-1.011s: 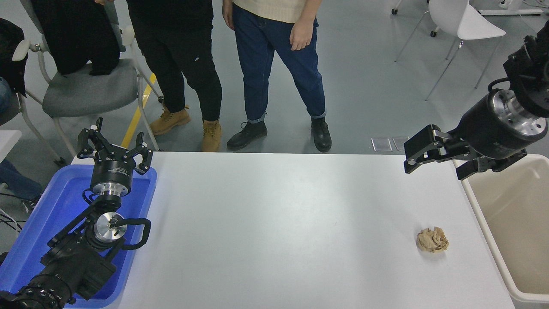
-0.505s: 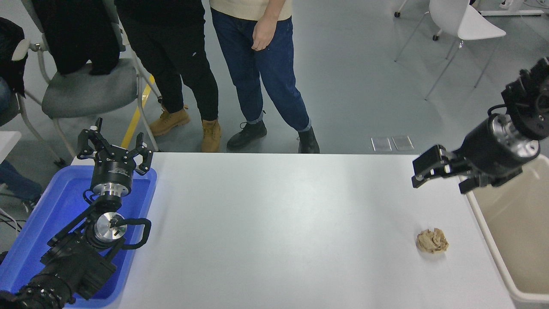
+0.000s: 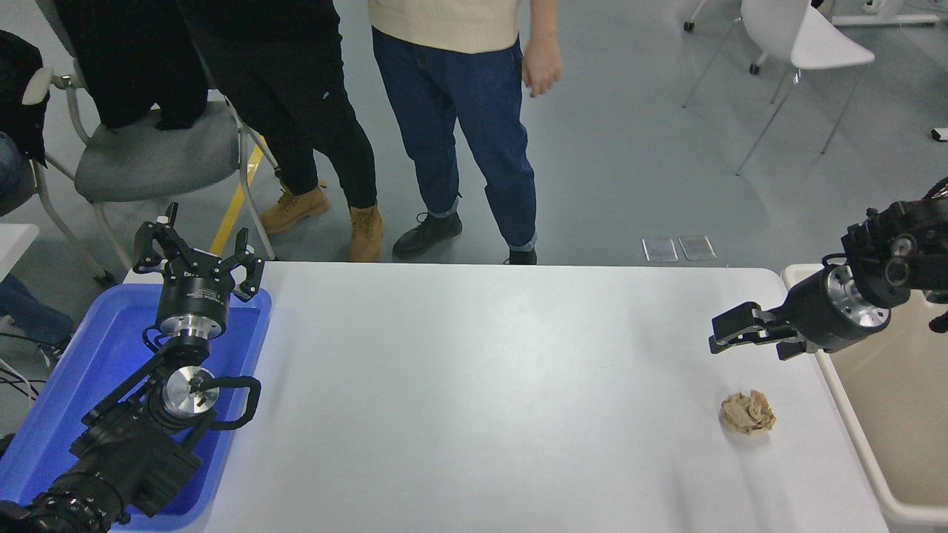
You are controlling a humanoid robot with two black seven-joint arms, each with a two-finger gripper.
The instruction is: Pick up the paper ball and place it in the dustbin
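The paper ball (image 3: 748, 413), a tan wrinkly wad, lies on the white table (image 3: 481, 385) near its right side. The dustbin (image 3: 853, 437), a cream bin with a thick rim, stands just off the table's right edge. My right gripper (image 3: 748, 345) comes in from the right edge, pointing down, low above the table. It is open and empty, a short way beyond the ball and apart from it. My left gripper (image 3: 196, 250) is parked at the lower left, open and empty.
A shallow blue tray (image 3: 81, 370) sits at the table's left edge under the left arm. Two people (image 3: 459, 126) stand at the far side. A grey chair (image 3: 148, 155) and a white chair (image 3: 800, 44) stand on the floor behind.
My right arm has come down and drawn back a little to the right, bringing the gripper nearer the table and the ball. The people at the far side have shifted. The ball has not moved.
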